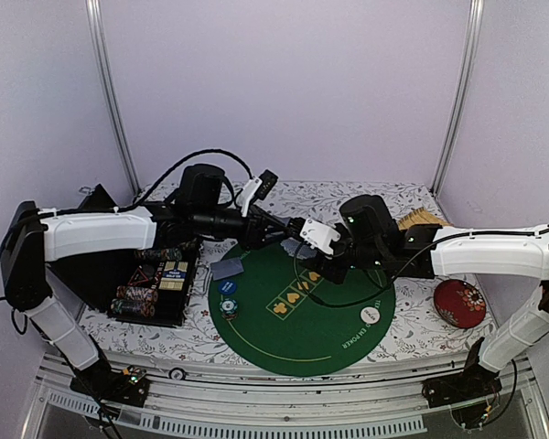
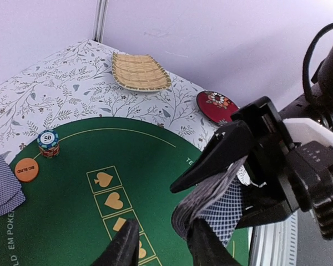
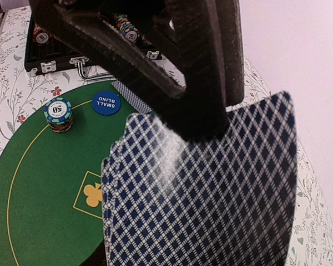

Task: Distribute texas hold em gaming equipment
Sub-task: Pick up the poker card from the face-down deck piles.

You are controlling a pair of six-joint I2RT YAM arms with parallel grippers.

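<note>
Step in hand, by judgement: dealing cards out to player positions on the green felt mat (image 1: 297,338), which fills the centre of the surface in the top view. The right end effector (image 2: 213,191) is pressed onto a deck of cards (image 3: 200,194), pinching it by one edge and presenting it above the upper part of the mat. The left end effector (image 2: 162,230) is spread and holds nothing. In the left wrist view its fingers (image 2: 125,246) stand at the bottom centre of the frame, one just beside the lower edge of the deck; contact cannot be confirmed. The next move calls for these fingers to close on a single card and draw it clear, with the deck kept firmly clamped so no extra cards slide out. One position at the left of the mat is already supplied: dealt cards (image 1: 227,267), a chip stack (image 3: 58,113) and a blue SMALL BLIND disc (image 3: 106,102).
</note>
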